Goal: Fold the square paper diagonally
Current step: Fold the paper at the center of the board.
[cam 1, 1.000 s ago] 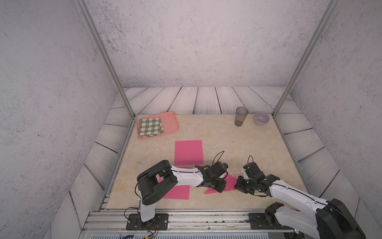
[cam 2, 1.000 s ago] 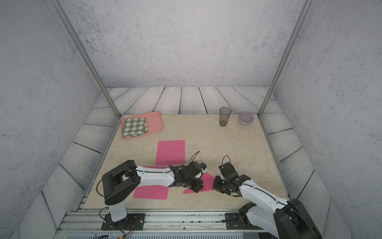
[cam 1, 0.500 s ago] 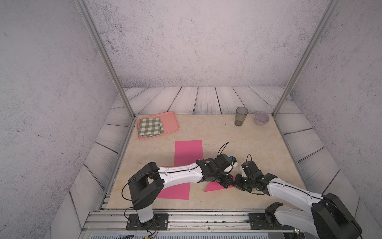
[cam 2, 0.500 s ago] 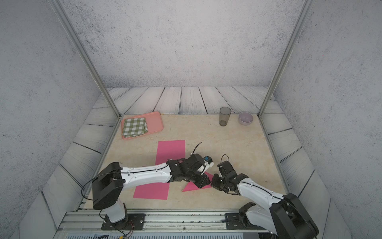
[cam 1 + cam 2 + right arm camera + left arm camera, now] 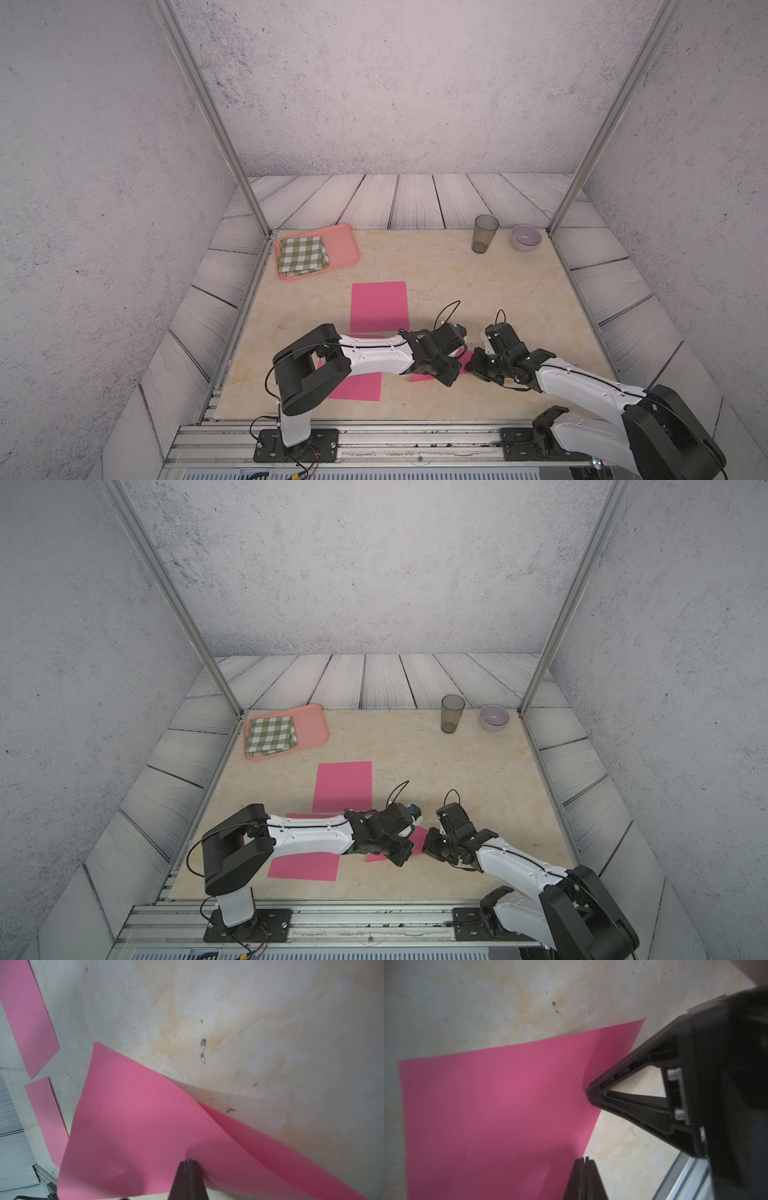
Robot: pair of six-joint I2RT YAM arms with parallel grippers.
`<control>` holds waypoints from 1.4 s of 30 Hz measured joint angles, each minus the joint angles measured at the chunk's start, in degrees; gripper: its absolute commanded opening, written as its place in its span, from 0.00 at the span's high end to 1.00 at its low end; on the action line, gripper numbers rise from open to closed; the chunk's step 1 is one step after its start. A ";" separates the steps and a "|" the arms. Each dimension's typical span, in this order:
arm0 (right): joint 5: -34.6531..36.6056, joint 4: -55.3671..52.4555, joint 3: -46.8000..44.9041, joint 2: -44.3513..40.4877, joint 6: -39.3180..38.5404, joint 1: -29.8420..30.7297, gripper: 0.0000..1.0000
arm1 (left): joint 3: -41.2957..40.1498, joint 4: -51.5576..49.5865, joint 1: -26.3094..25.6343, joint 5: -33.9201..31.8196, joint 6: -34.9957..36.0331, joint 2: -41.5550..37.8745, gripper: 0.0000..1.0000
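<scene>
The half-folded paper (image 5: 500, 1115) sits near the table's (image 5: 457, 270) front edge, its long axis slanting front-left to back-right. The right gripper (image 5: 188, 1164) pinches its lifted edge. The left gripper (image 5: 584, 1162), fingers pressed together, is moving just above its edge. Both grippers are closer together than a second ago.

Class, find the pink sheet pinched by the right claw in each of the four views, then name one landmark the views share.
In a top view: sheet low and just right of centre, mostly covered.
In a top view: sheet low centre, mostly covered.
Left wrist: sheet fills the middle and lower left.
Right wrist: sheet fills the lower half, one edge lifted.
Landmark: right claw at the sheet's edge, in every view.
</scene>
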 measured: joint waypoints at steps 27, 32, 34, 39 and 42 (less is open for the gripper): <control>0.28 0.66 1.14 2.36 0.24 0.09 0.98 | -4.46 3.78 0.00 -2.19 0.81 0.55 1.00; 0.22 1.36 1.44 3.26 0.42 0.09 0.99 | -5.64 2.14 0.02 -2.45 1.44 -0.94 1.00; 0.17 1.66 1.57 3.61 0.46 0.09 0.99 | -5.84 1.66 0.02 -2.38 1.57 -1.25 1.00; 0.11 2.62 2.16 4.98 0.87 0.09 0.99 | -6.56 -0.98 0.04 -1.38 1.81 -2.64 1.00; 0.09 3.08 2.40 5.57 0.98 0.11 0.99 | -7.65 -2.78 0.04 -0.87 1.84 -4.09 1.00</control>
